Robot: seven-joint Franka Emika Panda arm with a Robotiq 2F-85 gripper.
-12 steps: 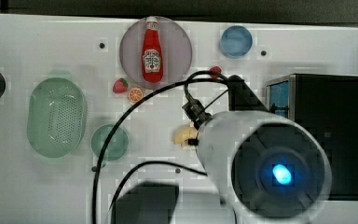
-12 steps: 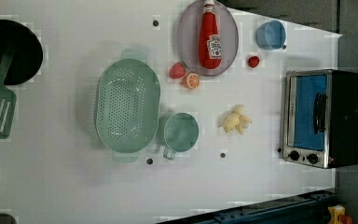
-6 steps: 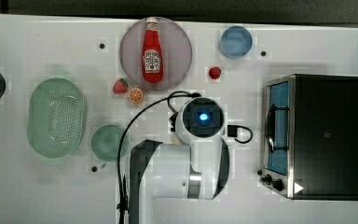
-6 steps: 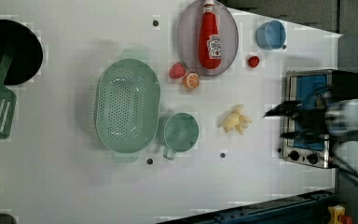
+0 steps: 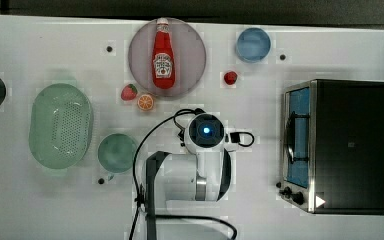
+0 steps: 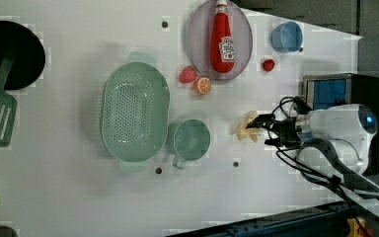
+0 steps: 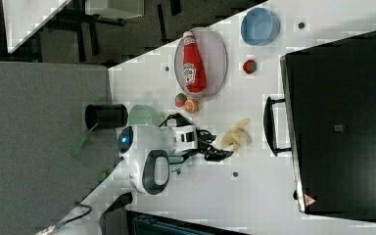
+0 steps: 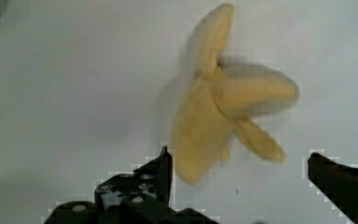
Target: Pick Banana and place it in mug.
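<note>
The pale yellow banana [image 6: 244, 129] lies on the white table between the mug and the oven, also seen in the right view [image 7: 236, 138]. In the wrist view the banana [image 8: 223, 102] lies just ahead of my gripper [image 8: 240, 158], partly between the two spread black fingers [image 8: 158, 175]. My gripper [image 6: 265, 131] is open and holds nothing; it hangs close by the banana on the oven's side in the left view, and next to the banana in the right view [image 7: 220, 144]. The teal mug [image 5: 116, 152] [image 6: 191, 140] stands upright and empty. In the top view my arm [image 5: 205, 131] covers the banana.
A toaster oven [image 5: 345, 145] stands at the top view's right. A ketchup bottle [image 5: 162, 57] lies on a grey plate [image 5: 192, 47]; a strawberry [image 5: 128, 92], orange slice [image 5: 145, 102], small red fruit [image 5: 230, 77] and blue cup [image 5: 253, 44] are nearby. A green basket [image 5: 60, 125] sits beside the mug.
My arm has swung in over the banana and come lower, now covering it in the top view. The gripper stayed open. Nothing on the table has moved.
</note>
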